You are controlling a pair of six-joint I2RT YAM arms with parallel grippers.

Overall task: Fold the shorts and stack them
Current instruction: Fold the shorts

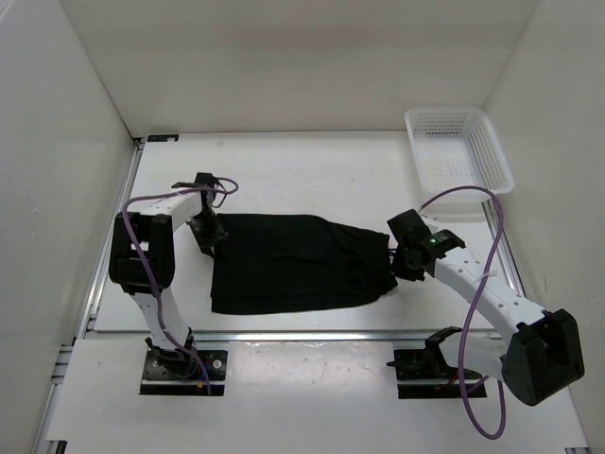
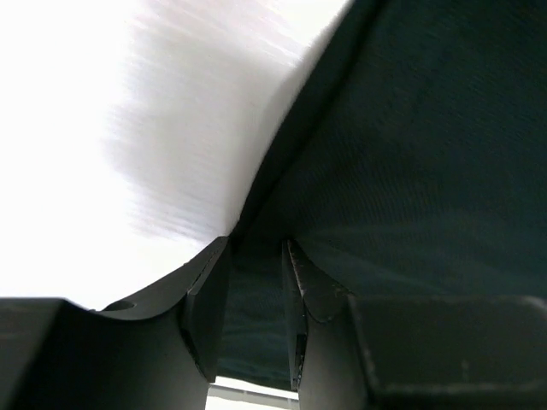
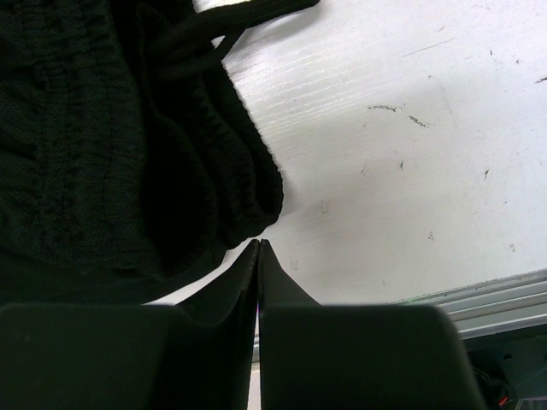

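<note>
The black shorts (image 1: 298,263) lie spread flat in the middle of the table, with the waistband to the right. My left gripper (image 1: 207,231) is at their far left corner. In the left wrist view its jaws (image 2: 256,245) are closing on a fold of the dark fabric (image 2: 410,171), which fills the narrow gap between them. My right gripper (image 1: 403,261) sits at the waistband end. In the right wrist view its fingertips (image 3: 259,243) are pressed together and hold nothing, just beside the ribbed waistband (image 3: 214,171) and its drawstring (image 3: 222,30).
A white mesh basket (image 1: 498,151) stands at the back right corner. White walls enclose the table on the left, back and right. A metal rail (image 3: 504,299) runs along the table's near edge. Purple cables loop from both arms.
</note>
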